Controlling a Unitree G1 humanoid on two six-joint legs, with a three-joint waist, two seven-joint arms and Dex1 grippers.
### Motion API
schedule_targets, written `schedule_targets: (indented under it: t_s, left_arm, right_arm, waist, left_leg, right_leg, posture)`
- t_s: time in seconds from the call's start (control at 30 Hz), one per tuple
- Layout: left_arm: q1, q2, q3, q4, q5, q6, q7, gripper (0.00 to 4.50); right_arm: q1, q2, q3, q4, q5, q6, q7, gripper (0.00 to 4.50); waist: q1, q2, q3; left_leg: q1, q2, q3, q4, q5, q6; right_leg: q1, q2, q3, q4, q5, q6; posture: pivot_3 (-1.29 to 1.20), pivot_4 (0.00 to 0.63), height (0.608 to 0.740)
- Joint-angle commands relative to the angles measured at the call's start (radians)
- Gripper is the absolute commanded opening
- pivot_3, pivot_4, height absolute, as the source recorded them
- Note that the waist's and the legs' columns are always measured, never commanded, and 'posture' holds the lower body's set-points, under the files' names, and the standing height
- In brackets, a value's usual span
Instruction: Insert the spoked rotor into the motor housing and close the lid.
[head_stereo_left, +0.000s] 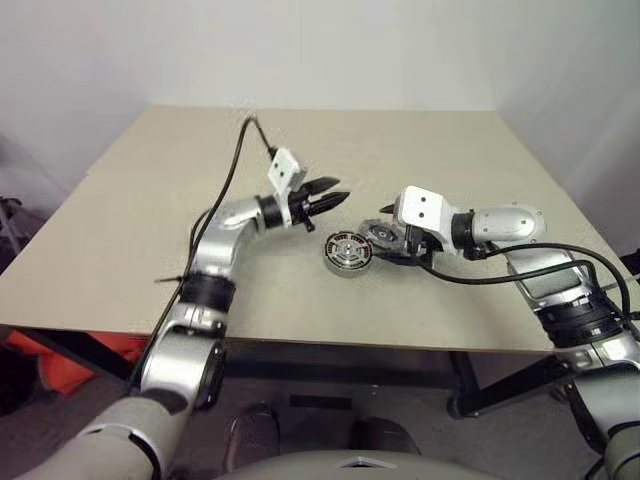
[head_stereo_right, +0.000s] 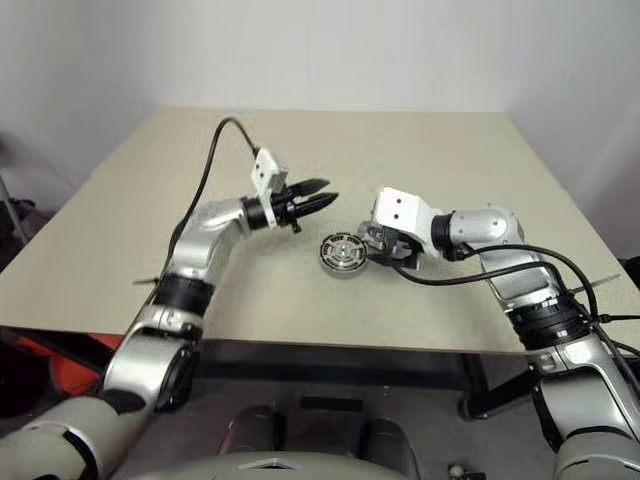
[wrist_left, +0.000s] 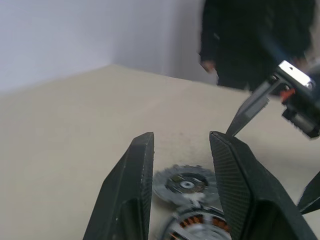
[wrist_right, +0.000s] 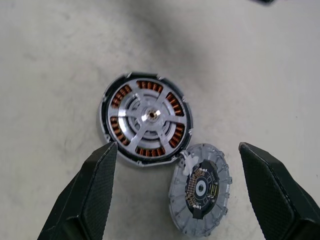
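Rotor (wrist_right: 150, 116) already sits inside the motor housing (wrist_right: 107, 132), spokes over the copper windings, so closing is the step in hand. Lid (wrist_right: 200, 196) lies flat between the spread fingers of the right gripper (wrist_right: 182, 195), touching the housing's edge. Left gripper (head_stereo_left: 330, 200), part-open and empty, hovers just beyond. Next: pinch the lid's rim, lift, centre it over the housing.

Both arms (head_stereo_left: 215, 270) are silver-grey shells with black joint bands. Each gripper carries two tapered black fingers (wrist_right: 90, 195) with a woven texture, a white bracket (head_stereo_left: 420, 207), and a looping black cable (head_stereo_left: 235, 165).
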Motion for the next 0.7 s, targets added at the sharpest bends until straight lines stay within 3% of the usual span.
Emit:
schedule_targets:
  t_s: [0.03,0.27,0.7]
  left_arm:
    - [0.099,-0.034,0.031,-0.210,-0.066,0.085,0.124,1.84]
    - [0.295,-0.082,0.040,-0.376,-0.088,0.116,0.296,1.84]
    - [0.373,-0.064,-0.010,-0.414,-0.067,0.063,0.397,1.84]
  right_arm:
    - [-0.065,0.016,0.023,0.068,-0.027,-0.074,0.052,4.37]
    - [-0.138,0.065,0.083,0.183,-0.080,-0.183,0.135,4.37]
    - [-0.251,0.172,0.188,0.456,-0.231,-0.406,0.184,4.37]
  waist:
    - [-0.001,0.000,0.000]
    - [-0.023,0.000,0.000]
    - [-0.031,0.000,0.000]
  left_leg:
    - [0.000,0.000,0.000,0.000,0.000,0.000]
    - [0.000,0.001,0.001,0.000,0.000,0.000]
    - [-0.003,0.001,0.000,-0.001,-0.001,0.002]
  right_leg:
    - [0.001,0.000,0.000,0.000,0.000,0.000]
    - [0.001,0.002,-0.001,-0.003,0.000,0.001]
    - [0.000,0.002,-0.001,-0.007,0.000,0.000]
  posture:
    - [0.00,0.000,0.740]
    - [0.00,0.000,0.740]
    - [0.00,0.000,0.740]
